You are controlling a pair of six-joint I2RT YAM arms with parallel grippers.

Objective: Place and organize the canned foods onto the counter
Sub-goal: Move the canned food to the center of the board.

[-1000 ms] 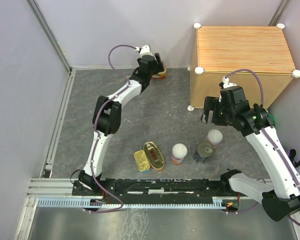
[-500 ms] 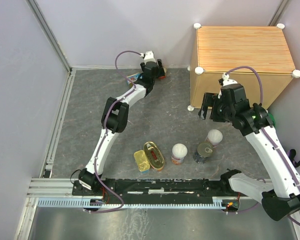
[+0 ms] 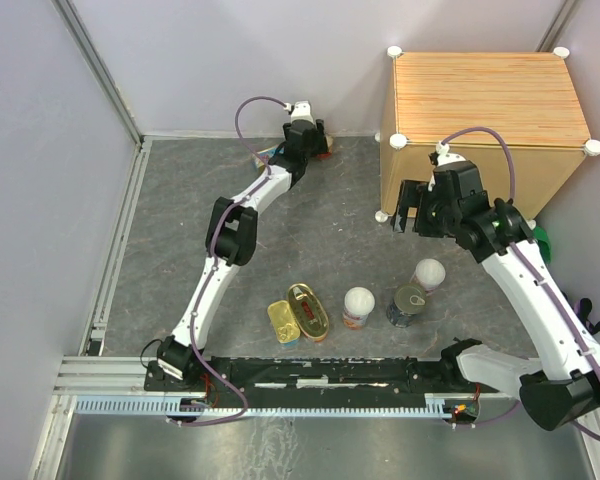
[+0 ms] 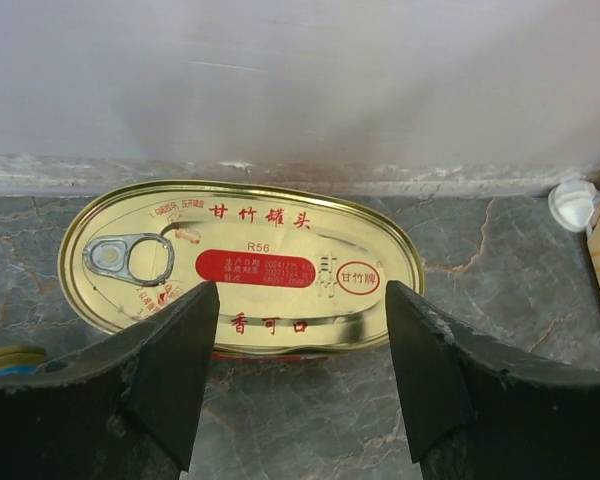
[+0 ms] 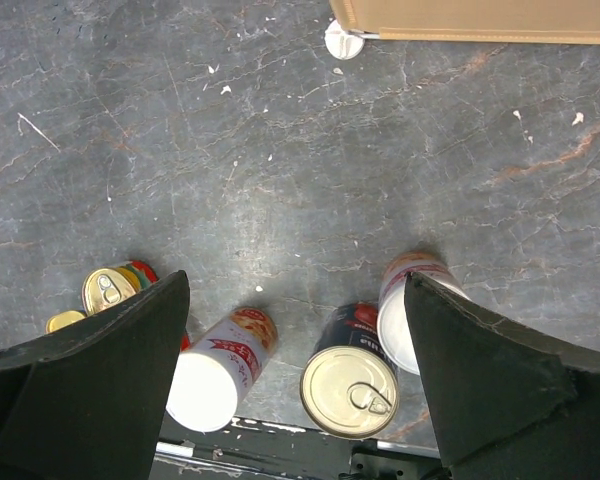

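An oval gold can (image 4: 240, 267) with a red label lies flat against the back wall. My left gripper (image 4: 300, 370) is open just in front of it, fingertips over its near edge, not gripping; from above this gripper (image 3: 307, 140) is at the far wall. My right gripper (image 3: 410, 208) hangs open above the floor beside the counter (image 3: 490, 100). Below it stand a white-lidded can (image 5: 215, 375), a dark blue can (image 5: 352, 375) and another white-lidded can (image 5: 405, 310). An oval tin (image 3: 308, 310) and a rectangular tin (image 3: 283, 322) lie further left.
Another tin (image 3: 265, 154) lies left of the left gripper by the wall. The counter's white knob (image 4: 573, 203) sits right of the oval can. A green cloth (image 3: 545, 240) shows behind the right arm. Grey walls enclose the floor on three sides.
The left arm has lowered, bringing its gripper down to the oval can. The right gripper has drifted a little left and away from me.
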